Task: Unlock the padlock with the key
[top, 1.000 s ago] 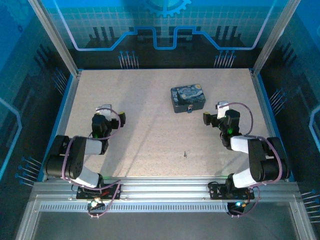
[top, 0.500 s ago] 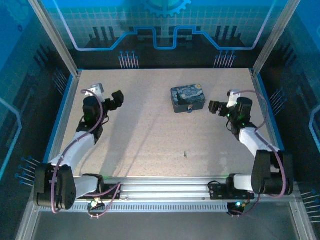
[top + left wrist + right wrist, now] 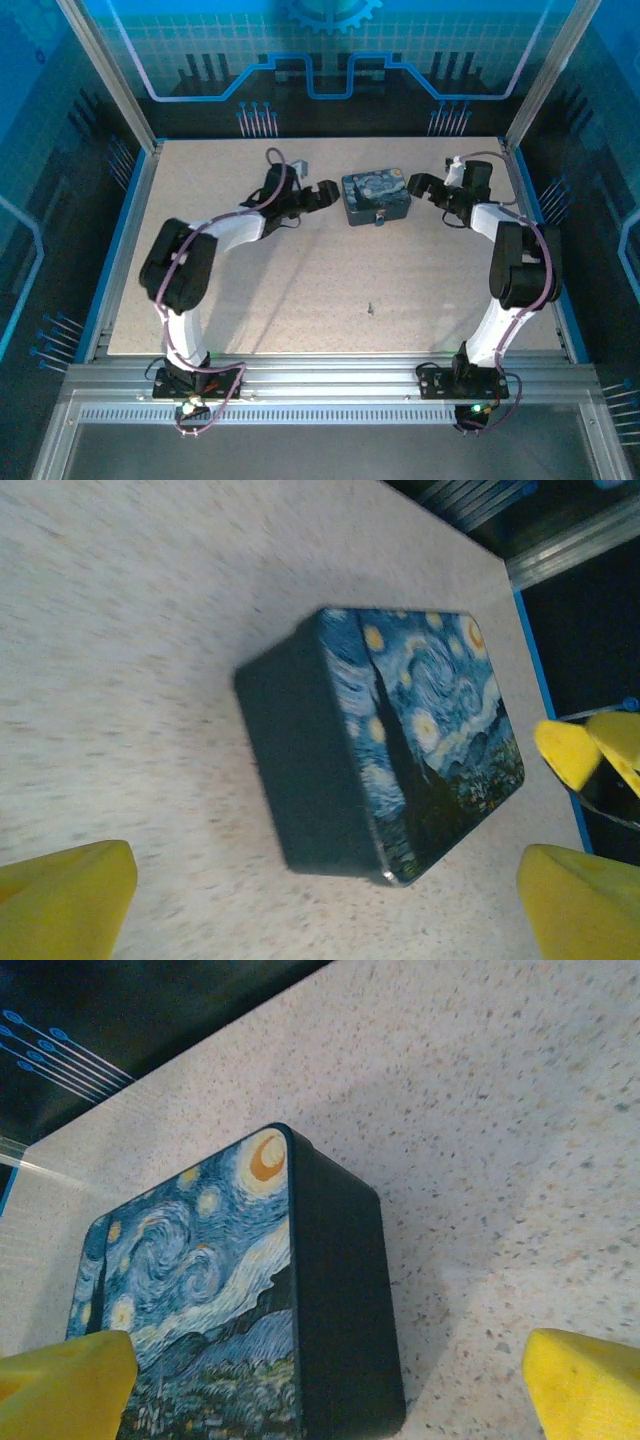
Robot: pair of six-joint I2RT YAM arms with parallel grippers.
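Both my arms have stretched far out since a moment ago, and now they reach the box, one on each side. The box has not moved.

The surface (image 3: 250,290) is big, pale and speckled. The box (image 3: 375,195) with the blue and yellow swirls lies flat on it. My left gripper (image 3: 318,197) is just beside the left side of the box. My right gripper (image 3: 420,187) is just beside the right side of the box. Both are wide open and hold nothing. In my left wrist view the yellow fingertips (image 3: 62,900) stand far apart, with the box ahead of them. My right wrist view is the same, with its fingertips (image 3: 60,1385) far apart and the box ahead.

The padlock (image 3: 381,220) is a tiny thing at the near side of the box, about the middle of that side. It seems to touch the box. It is too small for me to see which way its loop points.

The key (image 3: 371,309) is a dark speck, well apart from the box. It lies on the near side, almost straight back from the padlock toward my bases. Both grippers look about as far from it. I think one gripper must pull back from the box to get it. I cannot tell which way its long side points.
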